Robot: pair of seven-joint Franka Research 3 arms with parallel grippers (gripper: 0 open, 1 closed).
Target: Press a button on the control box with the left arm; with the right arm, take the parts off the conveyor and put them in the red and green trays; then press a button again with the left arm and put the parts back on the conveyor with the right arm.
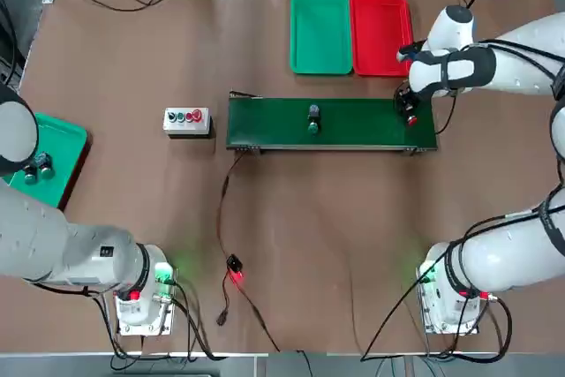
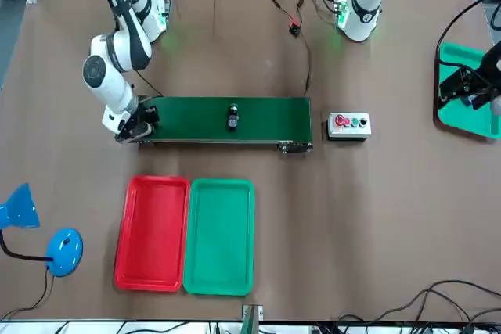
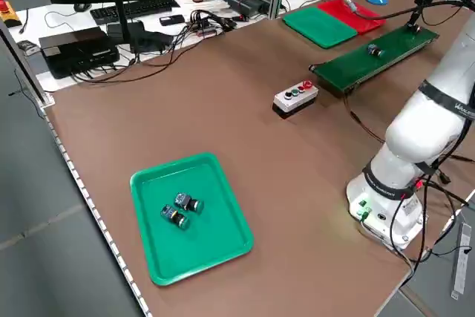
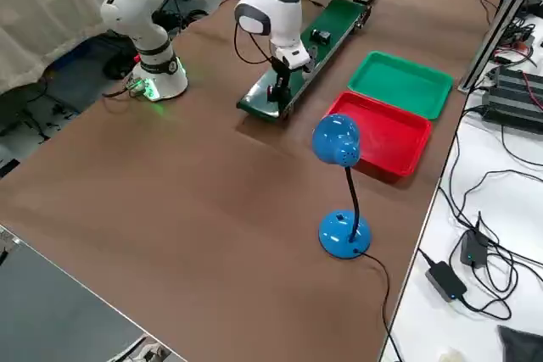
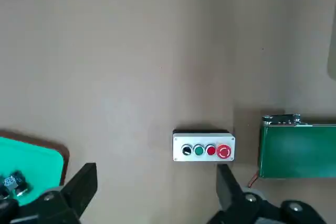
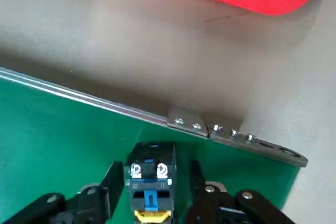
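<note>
The left gripper hovers near the arm bases, fingers spread wide, above bare table short of the control box. Beside it, the teal tray holds two small parts. The conveyor runs left to right; a green-capped part lies mid-belt, cap toward the bases. At its right end, the right gripper is closing around the red-capped part. Beyond the belt, the green tray and the red tray lie side by side.

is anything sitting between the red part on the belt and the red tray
Nothing visible does. The red-capped part sits between the right gripper's fingers at the conveyor's end, and only bare table separates it from the red tray.
</note>
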